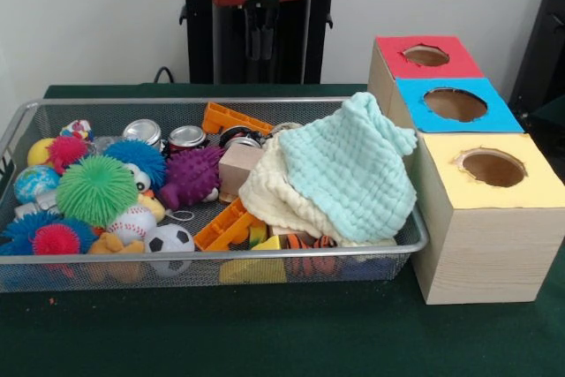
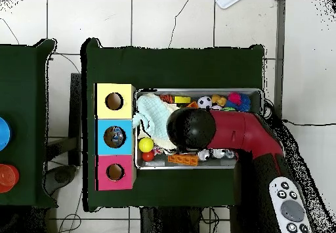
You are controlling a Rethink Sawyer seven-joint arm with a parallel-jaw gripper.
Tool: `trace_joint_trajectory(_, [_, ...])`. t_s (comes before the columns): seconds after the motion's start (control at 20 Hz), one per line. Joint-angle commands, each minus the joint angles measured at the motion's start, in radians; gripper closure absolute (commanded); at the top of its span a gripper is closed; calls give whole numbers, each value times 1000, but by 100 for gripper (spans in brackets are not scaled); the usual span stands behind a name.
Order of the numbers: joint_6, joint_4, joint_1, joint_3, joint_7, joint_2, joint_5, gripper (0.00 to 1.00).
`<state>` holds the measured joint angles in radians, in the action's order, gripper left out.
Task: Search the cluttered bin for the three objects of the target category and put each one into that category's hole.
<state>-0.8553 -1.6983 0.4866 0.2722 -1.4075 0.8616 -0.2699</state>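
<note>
Mint-green muslin cloth [image 1: 349, 165] lies heaped over a cream cloth [image 1: 265, 193] at the wire-mesh bin's [image 1: 265, 258] end nearest the three-hole sorting box [image 1: 477, 227], hiding whatever lies beneath. Balls, cans and orange blocks [image 1: 228, 225] crowd the rest. The arm [image 2: 226, 130] hangs above the bin, its jaws' state impossible to tell. Judged stage: searching. Next, the cloths probably need shifting aside to expose candidates.
</note>
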Motion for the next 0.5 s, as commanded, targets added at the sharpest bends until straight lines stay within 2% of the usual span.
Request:
trace_joint_trajectory(0.05, [111,-128,-11,23,-156,-79,70,0])
trace_joint_trajectory(0.25, [203,-126,-36,20,-203,-75,76,0])
trace_joint_trajectory(0.5, [244,-60,-82,22,-228,-38,114,0])
